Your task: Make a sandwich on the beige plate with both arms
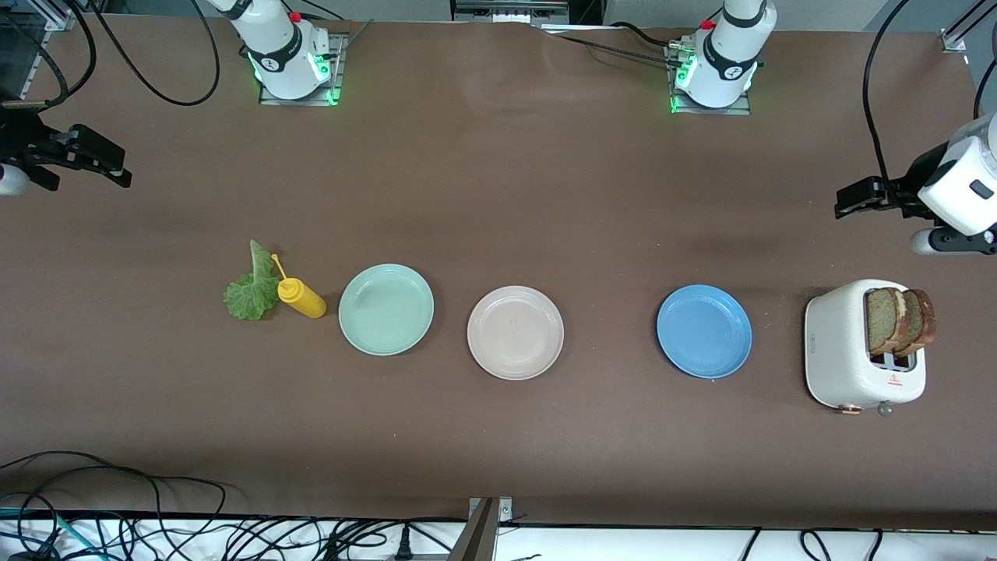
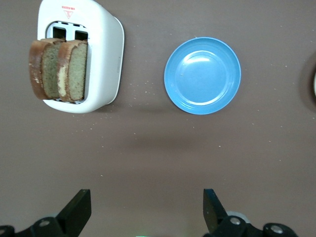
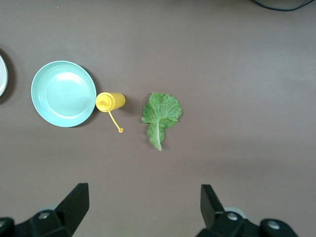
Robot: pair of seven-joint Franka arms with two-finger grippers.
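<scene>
The beige plate (image 1: 515,333) lies bare in the middle of the table, between a mint-green plate (image 1: 386,308) and a blue plate (image 1: 704,331). Two brown bread slices (image 1: 900,319) (image 2: 59,69) stand upright in a white toaster (image 1: 849,358) (image 2: 106,54) at the left arm's end. A green lettuce leaf (image 1: 249,292) (image 3: 160,116) lies flat at the right arm's end. My left gripper (image 1: 843,204) (image 2: 147,205) hangs open and empty over bare table near the toaster. Over bare table near the lettuce hangs my right gripper (image 1: 121,167) (image 3: 145,202), open and empty.
A yellow squeeze bottle (image 1: 302,298) (image 3: 109,101) lies on its side between the lettuce and the mint-green plate (image 3: 63,94). The blue plate (image 2: 202,75) sits beside the toaster. Cables run along the table edge nearest the front camera.
</scene>
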